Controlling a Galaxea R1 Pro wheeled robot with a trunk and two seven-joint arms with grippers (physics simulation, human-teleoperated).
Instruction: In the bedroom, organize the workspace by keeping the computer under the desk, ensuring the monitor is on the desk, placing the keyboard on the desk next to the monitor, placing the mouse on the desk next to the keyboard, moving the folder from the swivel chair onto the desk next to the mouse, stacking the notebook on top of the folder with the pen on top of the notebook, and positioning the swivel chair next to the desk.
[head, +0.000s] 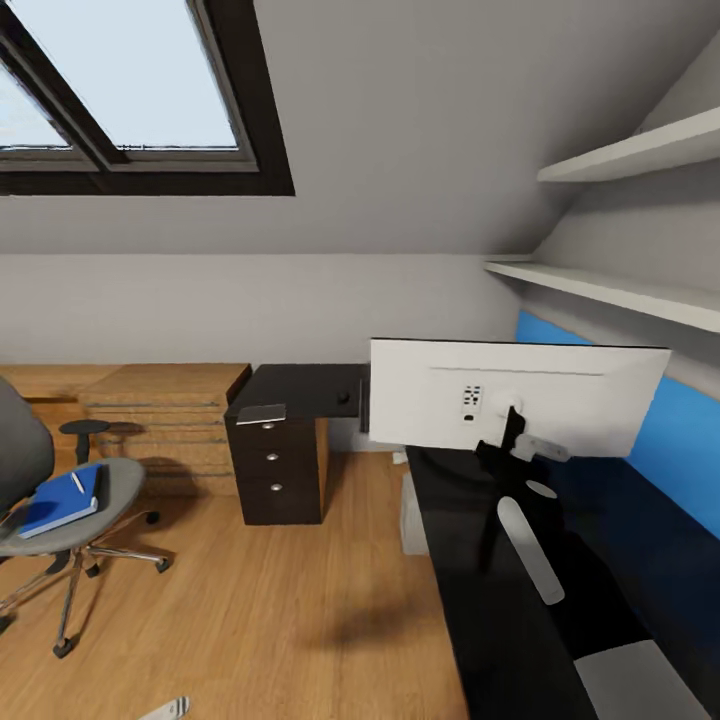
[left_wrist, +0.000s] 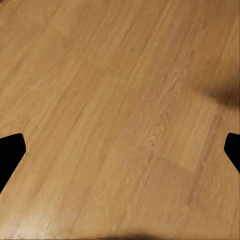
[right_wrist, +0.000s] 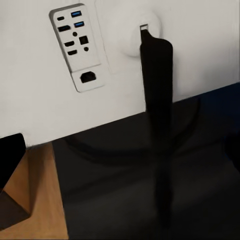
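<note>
The right arm (head: 530, 560) reaches over the black table (head: 500, 620) toward the monitor (head: 510, 395), which stands on the table with its white back and port panel (right_wrist: 77, 47) facing the camera. Whether the right pincer is wide or narrow I cannot tell. The left pincer (left_wrist: 120, 150) is spread wide above the wooden floor (left_wrist: 120, 100). Farther left, the swivel chair (head: 60, 500) carries a blue folder (head: 60, 500) with a pen (head: 77, 482) on top. A dark drawer unit (head: 280, 460) stands by the wall.

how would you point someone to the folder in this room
Start at the grey swivel chair standing on the wooden floor, left of the dark desk. The blue folder lies flat on its seat, the chair's one blue thing, with a small white pen on top.
</note>
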